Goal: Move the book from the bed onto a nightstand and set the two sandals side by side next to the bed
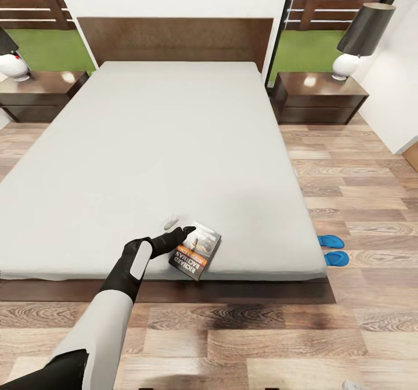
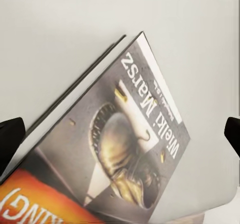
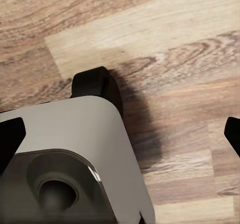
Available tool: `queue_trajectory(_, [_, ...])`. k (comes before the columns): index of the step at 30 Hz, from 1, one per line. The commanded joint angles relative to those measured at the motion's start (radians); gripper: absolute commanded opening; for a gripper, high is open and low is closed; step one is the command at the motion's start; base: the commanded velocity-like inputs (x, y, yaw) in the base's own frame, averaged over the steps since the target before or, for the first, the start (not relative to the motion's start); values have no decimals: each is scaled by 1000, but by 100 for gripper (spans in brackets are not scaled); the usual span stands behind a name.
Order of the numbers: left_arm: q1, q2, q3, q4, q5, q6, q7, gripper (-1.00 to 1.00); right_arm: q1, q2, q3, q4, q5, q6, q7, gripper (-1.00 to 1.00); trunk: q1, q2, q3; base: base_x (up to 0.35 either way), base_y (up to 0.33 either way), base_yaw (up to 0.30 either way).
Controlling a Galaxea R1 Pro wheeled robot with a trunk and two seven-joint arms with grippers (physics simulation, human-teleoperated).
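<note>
1. Book (image 1: 195,251) lies flat on the bed (image 1: 145,158) near its foot edge, long axis slanting from the foot edge up toward the headboard.
2. Left gripper (image 1: 181,233) sits just beside the book's upper-left corner; contact uncertain from the head view.
3. Left wrist view: fingers (image 2: 11,134) spread wide apart, book (image 2: 115,134) between them, unclamped.
4. Right gripper (image 3: 120,131) hangs over the floor (image 3: 175,59), fingers apart, holding nothing.
5. Left arm is nearer; sandals (image 1: 332,249) lie beside the bed.

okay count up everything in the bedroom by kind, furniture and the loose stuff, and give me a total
Bed: 1
Nightstands: 2
Lamps: 2
Book, on the mattress by the left gripper: 1
Blue sandals, on the floor beside the bed: 2
Small pale object on the mattress: 1
Total: 9
</note>
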Motion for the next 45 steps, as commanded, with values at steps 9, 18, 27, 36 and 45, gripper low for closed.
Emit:
queue_trajectory(9, [-1, -1, 6, -1, 2, 9, -3, 100, -1, 0, 8, 4, -9, -4, 7, 100, -35, 63, 28, 0, 0, 0])
queue_trajectory(18, [-1, -1, 6, -1, 1, 9, -4, 100, -1, 0, 8, 4, -10, -4, 10, 100, -69, 126, 56, 0, 0, 0])
queue_trajectory(27, [-1, -1, 6, -2, 1, 9, -4, 100, -1, 0, 8, 4, -10, -4, 9, 100, -104, 189, 84, 0, 0, 0])
queue_trajectory(36, [0, -1, 9, -1, 2, 12, -27, 100, -1, -3, 8, 4, -10, -4, 10, 100, -138, 252, 112, 0, 0, 0])
queue_trajectory(45, [11, 76, 12, -8, 0, 29, -236, 100, -1, -7, 8, 4, -10, -4, 9, 100, -173, 315, 141, 0, 0, 0])
